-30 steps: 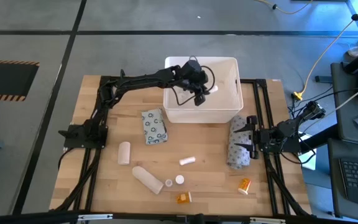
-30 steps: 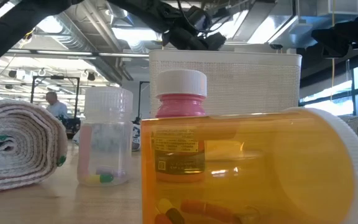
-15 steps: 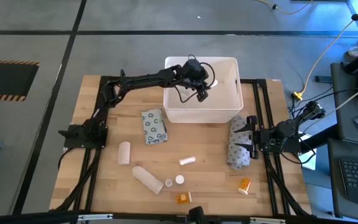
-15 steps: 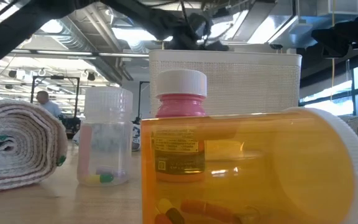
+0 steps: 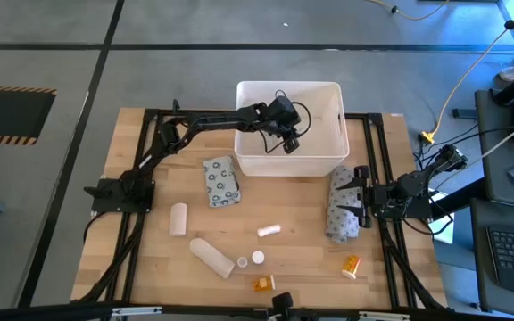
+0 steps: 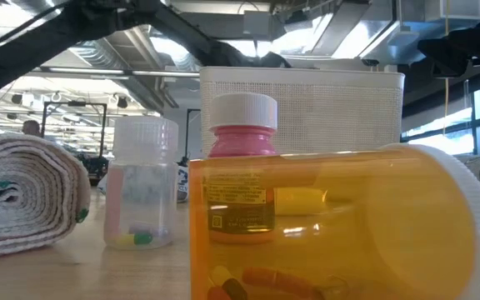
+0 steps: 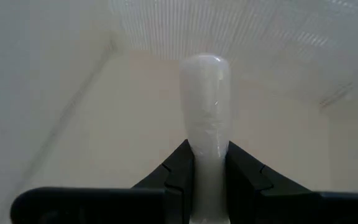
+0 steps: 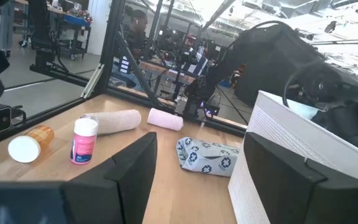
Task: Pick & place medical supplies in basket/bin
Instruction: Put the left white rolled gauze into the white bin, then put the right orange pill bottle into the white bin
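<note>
The white bin point(image 5: 328, 160) stands at the table's far middle. My left gripper point(image 5: 290, 140) reaches into it from the left and is shut on a white cylindrical roll point(image 7: 205, 99), with the bin's floor point(image 7: 123, 124) beyond. My right gripper point(image 5: 357, 201) waits open at the table's right side, next to a rolled grey printed packet point(image 5: 341, 212). Loose on the wood lie a flat grey packet point(image 5: 221, 181), two white rolls point(image 5: 178, 218) point(image 5: 212, 256), a small white bottle point(image 5: 269, 231), a pink bottle, a clear bottle and two orange pill bottles point(image 5: 352, 266) point(image 5: 263, 283). My left gripper pinches the white roll's near end point(image 7: 207, 163) between its two fingers point(image 7: 180, 169). They slant down into the bin from the table's left and lie along the roll. The roll's free end point(image 7: 205, 65) sticks out past the fingertips, over the bin's floor; whether it touches the floor I cannot tell.
The bin's tall walls point(image 7: 36, 68) close in around my left gripper. In the low view an orange bottle point(image 6: 340, 225), a pink bottle point(image 6: 242, 167), a clear bottle point(image 6: 144, 183) and a roll point(image 6: 23, 192) fill the foreground. Black frame rails point(image 5: 141, 192) run along both table sides.
My left gripper has sunk down into the bin, tipping a little more downward and still shut on the white roll. In the low view it has dropped behind the bin's rim. My right arm has kept still.
</note>
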